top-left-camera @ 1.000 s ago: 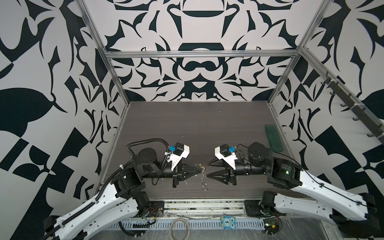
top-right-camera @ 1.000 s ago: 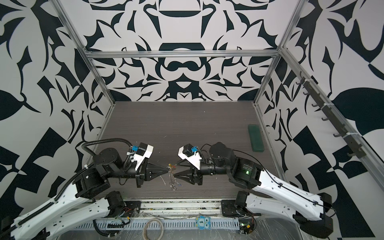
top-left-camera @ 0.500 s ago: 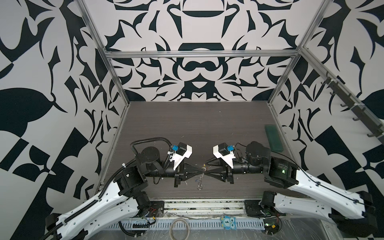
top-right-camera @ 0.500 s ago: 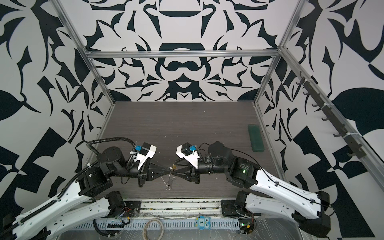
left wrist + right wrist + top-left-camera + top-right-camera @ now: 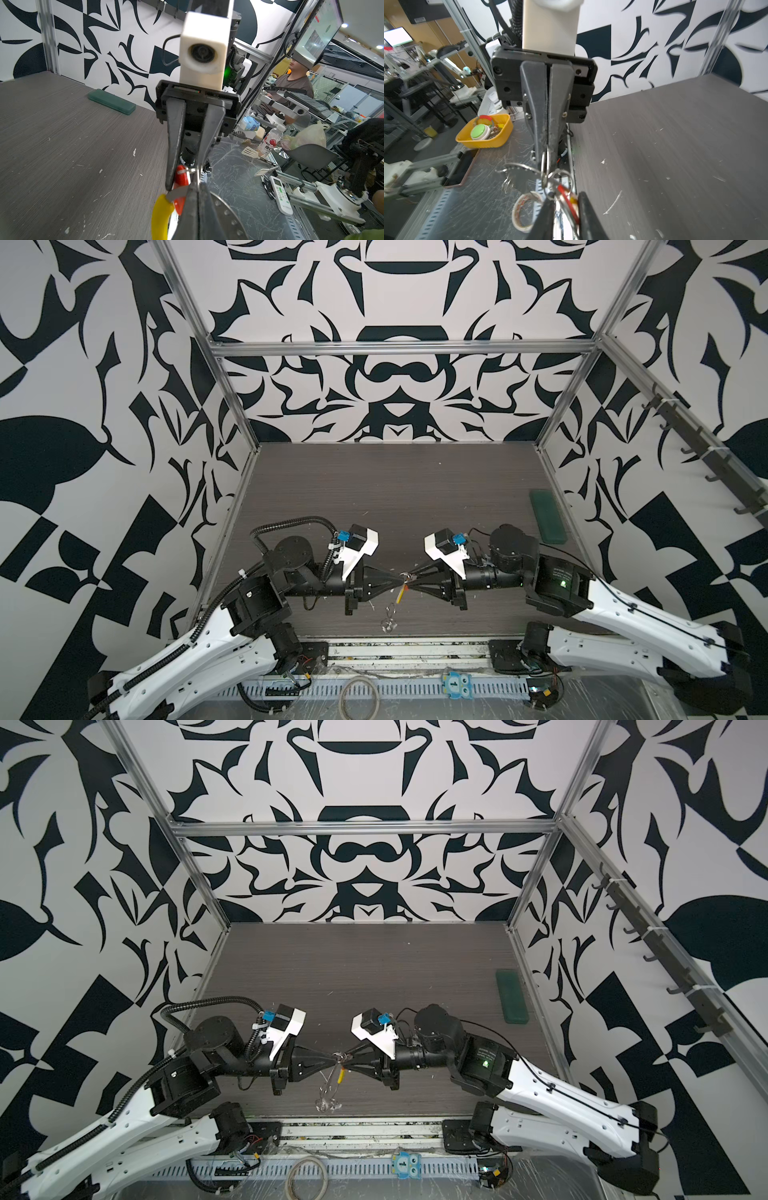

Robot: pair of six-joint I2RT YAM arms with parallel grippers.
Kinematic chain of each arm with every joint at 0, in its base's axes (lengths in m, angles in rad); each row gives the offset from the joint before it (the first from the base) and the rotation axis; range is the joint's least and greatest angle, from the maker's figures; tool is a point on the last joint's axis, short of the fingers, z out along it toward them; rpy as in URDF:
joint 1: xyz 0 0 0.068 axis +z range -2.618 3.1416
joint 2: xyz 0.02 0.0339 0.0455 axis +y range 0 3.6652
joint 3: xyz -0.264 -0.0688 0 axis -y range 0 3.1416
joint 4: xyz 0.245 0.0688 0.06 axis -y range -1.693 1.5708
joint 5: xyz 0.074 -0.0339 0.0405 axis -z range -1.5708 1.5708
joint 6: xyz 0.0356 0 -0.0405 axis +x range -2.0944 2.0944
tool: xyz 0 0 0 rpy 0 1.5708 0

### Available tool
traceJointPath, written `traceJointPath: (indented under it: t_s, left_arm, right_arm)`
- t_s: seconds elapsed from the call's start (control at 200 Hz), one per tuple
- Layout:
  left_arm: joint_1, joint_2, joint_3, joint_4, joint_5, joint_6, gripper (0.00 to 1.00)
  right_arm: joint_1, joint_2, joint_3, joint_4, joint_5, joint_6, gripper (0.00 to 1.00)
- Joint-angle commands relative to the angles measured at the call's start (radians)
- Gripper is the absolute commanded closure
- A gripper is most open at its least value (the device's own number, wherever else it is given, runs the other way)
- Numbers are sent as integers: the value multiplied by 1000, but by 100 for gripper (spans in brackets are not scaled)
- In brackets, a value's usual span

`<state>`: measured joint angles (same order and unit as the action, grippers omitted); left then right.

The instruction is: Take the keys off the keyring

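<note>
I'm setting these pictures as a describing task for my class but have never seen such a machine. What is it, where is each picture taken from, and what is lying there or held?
These are two robot arms over a dark table, each ending in a two-fingered gripper. Both top views look down from one overhead camera pair; each wrist view comes from a camera on one arm, facing the other. On the table lies a green case near the right wall. The left gripper is shut on a metal ring of the keyring, which hangs between the arms. The right gripper has its jaws apart around the red key tag, apparently not yet pinching it.
</note>
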<state>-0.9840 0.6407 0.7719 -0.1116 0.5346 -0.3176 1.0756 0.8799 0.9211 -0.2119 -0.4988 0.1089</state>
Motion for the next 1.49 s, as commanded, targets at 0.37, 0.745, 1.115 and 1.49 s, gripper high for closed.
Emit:
traceJointPath:
  t_s: [0.37,0.745,1.115,1.49]
  left_arm:
    - [1,-20,-23,69,-48,-13,100]
    - [1,-51,-96,225,-121,-57,100]
    - [2,-102,-142,322,-125,-66,100]
    - [1,-109,-127,273,-126,-43,100]
  right_arm:
    - [4,-16,13,-6,15,4,100]
    - [6,31,-5,-14,-46,21,100]
    - [9,48,-73,31,-32,64,100]
    - [9,-20,-8,-36,71,53,74]
